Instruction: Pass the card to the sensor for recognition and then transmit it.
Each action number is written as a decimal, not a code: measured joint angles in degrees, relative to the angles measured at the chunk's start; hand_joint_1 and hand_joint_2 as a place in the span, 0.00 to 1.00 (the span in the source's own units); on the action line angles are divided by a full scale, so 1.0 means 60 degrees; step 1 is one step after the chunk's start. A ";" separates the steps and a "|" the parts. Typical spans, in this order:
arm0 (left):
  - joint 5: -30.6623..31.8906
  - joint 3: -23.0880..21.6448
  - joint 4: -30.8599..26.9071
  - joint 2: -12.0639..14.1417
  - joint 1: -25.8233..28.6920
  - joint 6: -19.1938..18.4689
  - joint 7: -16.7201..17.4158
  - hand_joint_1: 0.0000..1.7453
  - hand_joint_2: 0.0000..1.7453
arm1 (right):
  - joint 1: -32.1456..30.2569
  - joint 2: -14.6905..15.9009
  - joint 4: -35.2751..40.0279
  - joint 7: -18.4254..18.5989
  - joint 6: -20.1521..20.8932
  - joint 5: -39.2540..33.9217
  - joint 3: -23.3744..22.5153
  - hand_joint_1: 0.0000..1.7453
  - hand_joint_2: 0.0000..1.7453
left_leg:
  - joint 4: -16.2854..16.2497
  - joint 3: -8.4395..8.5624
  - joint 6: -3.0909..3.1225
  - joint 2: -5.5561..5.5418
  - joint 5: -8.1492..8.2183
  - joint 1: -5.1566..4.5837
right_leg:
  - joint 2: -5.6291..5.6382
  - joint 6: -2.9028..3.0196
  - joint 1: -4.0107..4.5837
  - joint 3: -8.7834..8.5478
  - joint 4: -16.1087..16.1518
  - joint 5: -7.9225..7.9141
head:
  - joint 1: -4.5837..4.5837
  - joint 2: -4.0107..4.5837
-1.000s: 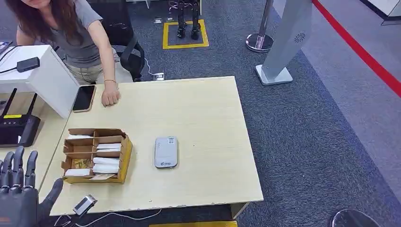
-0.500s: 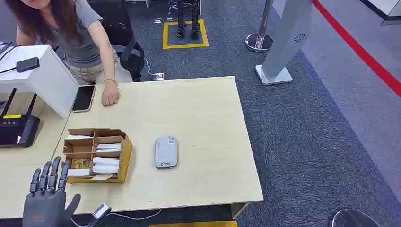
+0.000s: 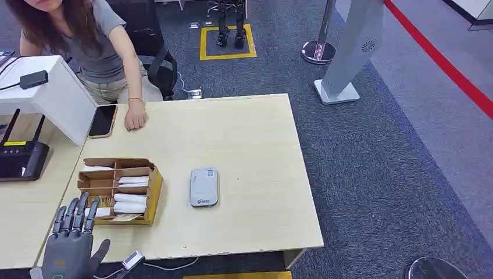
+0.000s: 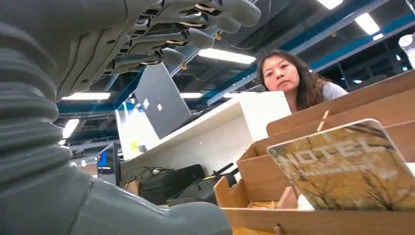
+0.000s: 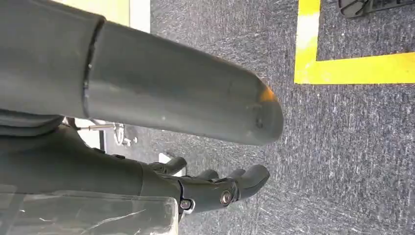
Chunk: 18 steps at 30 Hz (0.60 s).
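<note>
Left hand (image 3: 72, 241) raised open at the near left corner of the pale wooden table (image 3: 256, 192); cards in the box, none held.

Item: brown cardboard divided box (image 3: 118, 190), left part of the table, holding white cards and envelopes; a card printed with yellow trees and the word HOTEL (image 4: 350, 169) stands tilted in a near compartment. Left hand: fingers spread upward just beside the box's near left corner, gripping nothing. Item: flat grey rectangular sensor (image 3: 204, 186), on the table to the right of the box, apart from it. Right hand (image 5: 215, 188): hangs over grey carpet, fingers loosely extended, nothing in them. Also: black phone (image 3: 103, 120) beside a person's hand (image 3: 135, 119) at the far edge; black router (image 3: 20, 158) at left.
</note>
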<state>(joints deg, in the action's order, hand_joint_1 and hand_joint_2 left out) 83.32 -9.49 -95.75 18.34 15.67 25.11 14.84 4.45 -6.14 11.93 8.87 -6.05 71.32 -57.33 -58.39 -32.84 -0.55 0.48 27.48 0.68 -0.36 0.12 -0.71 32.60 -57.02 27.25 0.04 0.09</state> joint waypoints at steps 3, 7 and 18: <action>0.0000 -0.0007 0.0044 0.0004 -0.0021 0.0000 0.0000 0.00 1.00 | 0.0003 0.0000 0.0000 0.0000 0.0000 0.0000 0.0000 0.00 0.00 | 0.0000 0.0000 0.0000 0.0000 0.0000 -0.0001 | 0.0000 0.0000 0.0000 0.0000 0.0000 0.0000 | 0.0000 -0.0004; 0.0000 -0.0015 0.0065 0.0004 -0.0028 0.0000 0.0000 0.00 1.00 | 0.0001 0.0000 0.0000 0.0000 0.0000 0.0000 0.0000 0.00 0.00 | 0.0000 0.0000 0.0000 0.0000 0.0000 -0.0001 | 0.0000 0.0000 0.0000 0.0000 0.0000 0.0000 | 0.0004 -0.0004; 0.0033 -0.0294 0.0200 0.0000 -0.0303 -0.0087 -0.0047 0.00 1.00 | 0.0004 0.0000 0.0000 0.0007 -0.0004 0.0175 0.0004 0.00 0.00 | 0.0000 0.0000 0.0000 -0.0001 0.0000 -0.0001 | -0.0001 0.0000 0.0000 -0.0001 0.0000 0.0000 | 0.0004 -0.0004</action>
<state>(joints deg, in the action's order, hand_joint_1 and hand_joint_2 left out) 83.52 -11.25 -94.56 18.34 13.86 24.59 14.56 4.47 -6.14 11.93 8.92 -6.08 72.37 -57.31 -58.39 -32.84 -0.55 0.47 27.48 0.67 -0.36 0.13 -0.71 32.60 -57.02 27.24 0.07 0.07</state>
